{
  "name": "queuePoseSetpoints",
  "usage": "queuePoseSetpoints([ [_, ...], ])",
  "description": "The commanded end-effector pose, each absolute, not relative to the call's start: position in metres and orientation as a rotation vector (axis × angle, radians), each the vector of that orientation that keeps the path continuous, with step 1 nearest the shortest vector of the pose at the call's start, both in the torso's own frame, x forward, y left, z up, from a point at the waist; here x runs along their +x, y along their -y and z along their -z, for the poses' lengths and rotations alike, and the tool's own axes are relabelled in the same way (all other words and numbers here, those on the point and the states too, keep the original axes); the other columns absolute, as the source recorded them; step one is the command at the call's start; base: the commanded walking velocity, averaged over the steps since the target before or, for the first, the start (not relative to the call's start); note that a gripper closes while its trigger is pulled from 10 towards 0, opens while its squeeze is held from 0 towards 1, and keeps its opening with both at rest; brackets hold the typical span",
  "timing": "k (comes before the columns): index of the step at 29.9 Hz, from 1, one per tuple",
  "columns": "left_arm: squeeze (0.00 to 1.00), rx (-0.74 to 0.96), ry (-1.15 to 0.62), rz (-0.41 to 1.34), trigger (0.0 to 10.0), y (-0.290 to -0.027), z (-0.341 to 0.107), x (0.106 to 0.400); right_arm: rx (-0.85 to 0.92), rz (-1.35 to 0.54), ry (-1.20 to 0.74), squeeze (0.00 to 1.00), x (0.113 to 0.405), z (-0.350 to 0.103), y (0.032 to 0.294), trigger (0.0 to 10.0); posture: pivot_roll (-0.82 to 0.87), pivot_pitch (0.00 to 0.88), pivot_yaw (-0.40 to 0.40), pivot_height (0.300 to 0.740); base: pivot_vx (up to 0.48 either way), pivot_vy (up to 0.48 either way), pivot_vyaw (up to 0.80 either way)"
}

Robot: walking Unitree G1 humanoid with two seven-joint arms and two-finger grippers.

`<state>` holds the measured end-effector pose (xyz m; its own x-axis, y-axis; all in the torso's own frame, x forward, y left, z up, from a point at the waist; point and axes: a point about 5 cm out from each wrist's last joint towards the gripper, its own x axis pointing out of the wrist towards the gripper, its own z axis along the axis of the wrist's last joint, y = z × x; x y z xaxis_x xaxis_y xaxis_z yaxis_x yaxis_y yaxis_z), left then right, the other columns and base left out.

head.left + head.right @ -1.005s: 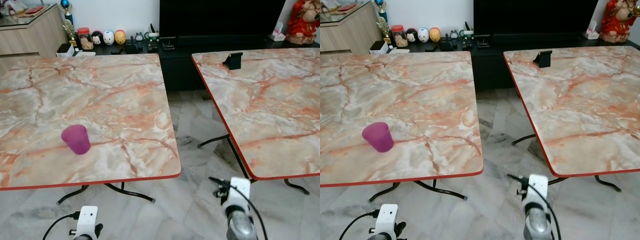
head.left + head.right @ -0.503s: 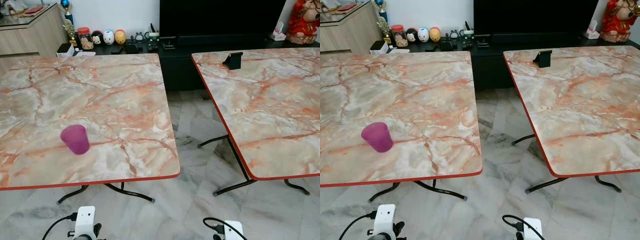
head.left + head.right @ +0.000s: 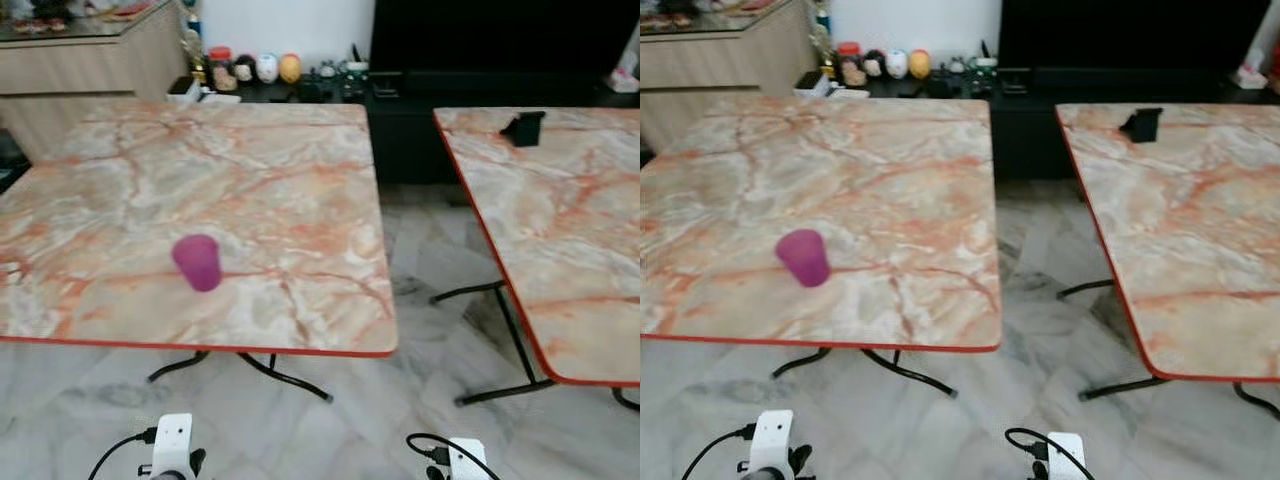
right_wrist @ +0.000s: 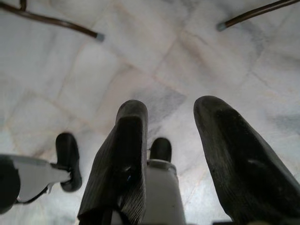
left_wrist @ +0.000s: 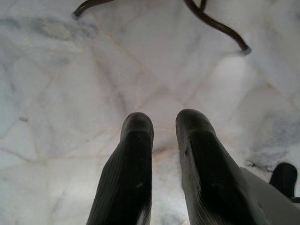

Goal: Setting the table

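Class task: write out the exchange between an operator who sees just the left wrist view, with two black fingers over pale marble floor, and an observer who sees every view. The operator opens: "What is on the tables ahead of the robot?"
Observer: A purple cup stands on the left table, toward its near edge.
Operator: Anything on the other table?
Observer: A small black stand sits near the far edge of the right table.
Operator: Is the right gripper carrying anything?
Observer: No. The right gripper hangs open over the floor, nothing between its fingers.
Operator: What lies beyond the tables?
Observer: A dark low cabinet with small round figurines on top.
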<state>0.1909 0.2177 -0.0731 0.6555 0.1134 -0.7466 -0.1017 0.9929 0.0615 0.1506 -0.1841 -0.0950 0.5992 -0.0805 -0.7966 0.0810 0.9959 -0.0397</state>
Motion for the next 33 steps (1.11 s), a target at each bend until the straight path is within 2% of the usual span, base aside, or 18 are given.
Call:
queuePoseSetpoints([
  [1, 0.0, 0.017, -0.858, -0.127, 10.0, -0.2197, 0.0737, 0.1895, -0.005, 0.081, -0.94, 0.0, 0.1484, 0.0963, 0.1832, 10.0, 0.03, 0.0, 0.019, 0.74, 0.0, 0.285, 0.0],
  [28, 0.0, 0.029, -0.856, -0.12, 10.0, -0.2206, 0.0729, 0.1905, 0.011, 0.059, -0.949, 0.0, 0.1461, 0.0979, 0.1777, 10.0, 0.04, 0.0, 0.02, 0.74, 0.0, 0.341, 0.05],
  [33, 0.0, 0.037, -0.853, -0.115, 10.0, -0.2209, 0.0726, 0.1909, 0.012, 0.057, -0.945, 0.0, 0.1471, 0.0976, 0.1763, 10.0, 0.04, 0.0, 0.022, 0.74, 0.0, 0.0, 0.0],
])
